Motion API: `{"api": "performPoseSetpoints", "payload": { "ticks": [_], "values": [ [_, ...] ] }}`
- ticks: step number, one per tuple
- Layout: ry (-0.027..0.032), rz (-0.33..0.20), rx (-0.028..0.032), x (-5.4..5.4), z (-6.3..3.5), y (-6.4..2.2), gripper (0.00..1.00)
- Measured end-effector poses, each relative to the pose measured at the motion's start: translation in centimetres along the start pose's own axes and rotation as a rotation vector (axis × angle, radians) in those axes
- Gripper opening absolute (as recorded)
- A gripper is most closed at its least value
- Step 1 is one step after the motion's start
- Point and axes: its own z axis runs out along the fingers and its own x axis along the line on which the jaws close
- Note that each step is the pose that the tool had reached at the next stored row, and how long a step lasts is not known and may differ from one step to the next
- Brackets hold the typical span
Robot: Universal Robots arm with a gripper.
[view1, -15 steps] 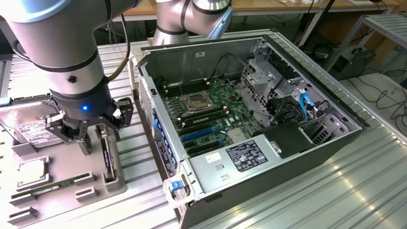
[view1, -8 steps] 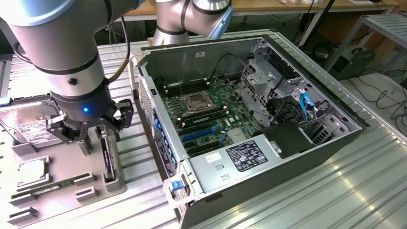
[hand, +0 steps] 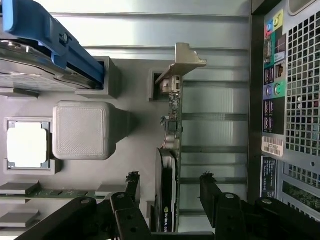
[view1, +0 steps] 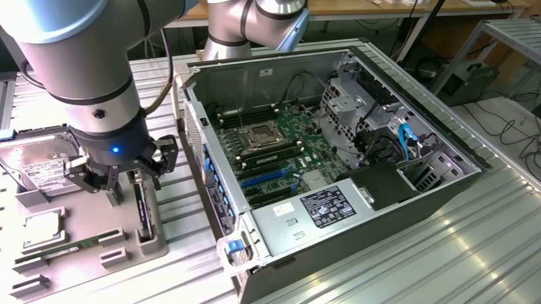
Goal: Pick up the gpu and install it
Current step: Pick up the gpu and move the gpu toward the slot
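Observation:
The gpu [hand: 173, 116] stands on its edge in a slot of the grey holder tray [hand: 125, 165], its silver end bracket [hand: 183, 58] at one end and its black cooler block [hand: 166, 190] at the other. My gripper [hand: 170, 181] is open, with one black finger [hand: 132, 184] on each side of the cooler block and a gap to the card on both sides. In the exterior view the gripper [view1: 135, 187] hangs just above the gpu [view1: 144, 218], at the exterior view's left of the open computer case [view1: 439, 183].
The case lies on its side with the motherboard [view1: 270, 149] and blue slots [view1: 262, 180] exposed. On the tray sit a hard drive [view1: 38, 168], a CPU [view1: 42, 228] and a memory stick [view1: 68, 248]. The case's rear panel [hand: 295, 100] is close beside the gpu.

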Motion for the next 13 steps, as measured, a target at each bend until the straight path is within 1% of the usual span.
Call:
{"api": "performPoseSetpoints", "payload": {
  "ticks": [13],
  "values": [
    [0.0005, 0.000, -0.0001, 0.02, 0.56, -0.28, 0.60]
  ]
}}
